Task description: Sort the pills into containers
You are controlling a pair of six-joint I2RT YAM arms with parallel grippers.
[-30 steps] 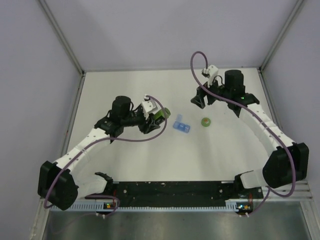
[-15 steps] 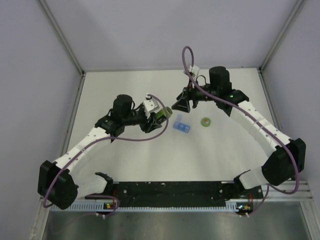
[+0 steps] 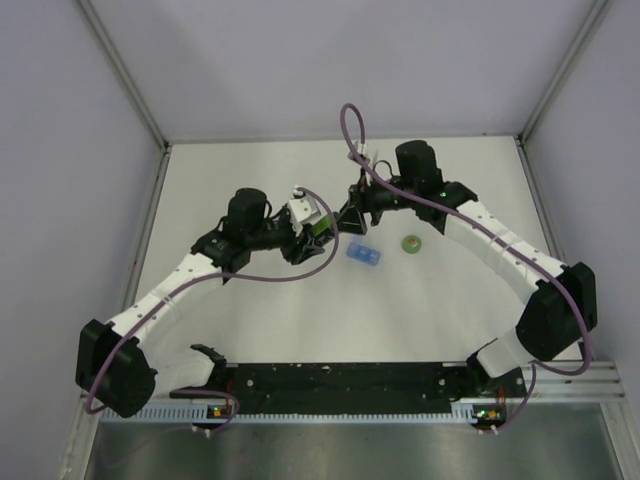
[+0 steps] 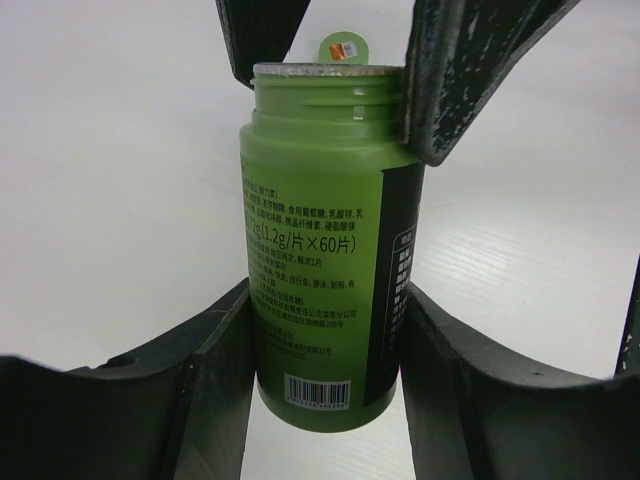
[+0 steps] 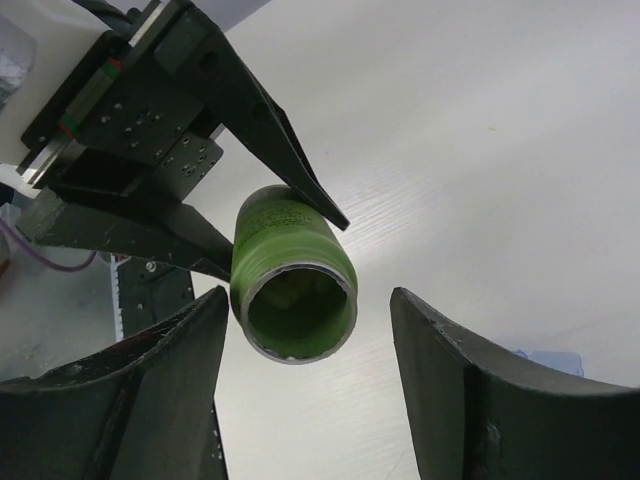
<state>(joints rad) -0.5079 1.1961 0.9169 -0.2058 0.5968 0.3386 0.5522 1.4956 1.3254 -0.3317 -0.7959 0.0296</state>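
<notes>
While the left tool (image 4: 325, 310) is closed on the body of a green bottle (image 4: 310, 230), its two dark fingers press the printed label from either side, near the end with the barcode. The bottle is uncapped. Its threaded neck and pale-rimmed mouth point away from the left wrist and toward the right arm. In the top view it sits above the middle of the white worktop (image 3: 440, 300), between the two wrists.

The right tool (image 5: 310, 300) faces straight into that mouth. Its jaws stand apart, one on each side of the neck. From the right wrist, a strip of worktop shows between the rim and one finger, so the tool has not gripped the bottle. From the left wrist, one right finger overlaps the edge of the neck, and whether it touches there cannot be told. The inside of the bottle looks green and dim, and its contents cannot be made out.

The small translucent blue pill box (image 3: 364, 254) lies flat on the worktop, just nearer the arm bases than the two tools and apart from both. A round green cap (image 3: 410, 243) rests on the worktop beside it, on the right arm's side, with a small gap between them.
</notes>
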